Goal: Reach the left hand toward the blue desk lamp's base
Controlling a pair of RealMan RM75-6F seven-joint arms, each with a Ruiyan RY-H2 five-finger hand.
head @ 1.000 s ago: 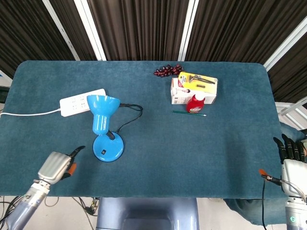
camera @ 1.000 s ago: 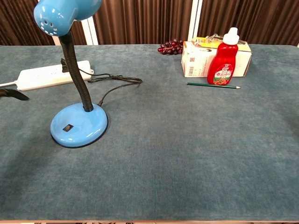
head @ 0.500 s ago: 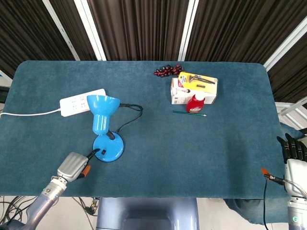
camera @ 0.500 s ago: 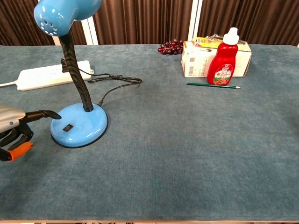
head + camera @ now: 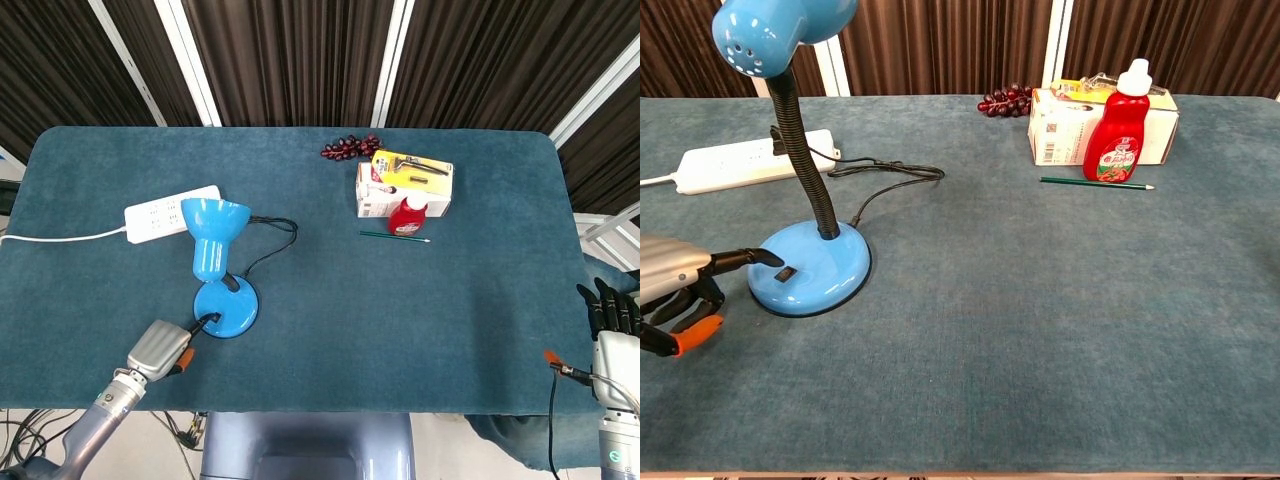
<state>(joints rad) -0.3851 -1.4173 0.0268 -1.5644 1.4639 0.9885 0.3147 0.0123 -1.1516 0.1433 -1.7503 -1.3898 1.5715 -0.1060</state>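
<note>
At the near left of the dark teal felt-covered table (image 5: 420, 330), the blue gooseneck desk lamp (image 5: 212, 243) stands upright on its round blue base (image 5: 810, 268), its black cord (image 5: 885, 176) trailing back toward the white power strip (image 5: 740, 160). The left hand (image 5: 680, 290) sits just beside that base with nothing in it: one dark finger reaches out over the rim near the small black switch (image 5: 786, 272), while the others are curled under. Whether the fingertip actually touches the base I cannot tell from either view. The main risk from here is a push too far, since the base looks light and the shade (image 5: 780, 30) rides high on a flexible neck, so a sideways shove could slide or tip the lamp. A downward press might also trip the switch. The right hand (image 5: 612, 322) rests off the table's near right edge, empty, with its fingers straight.
</note>
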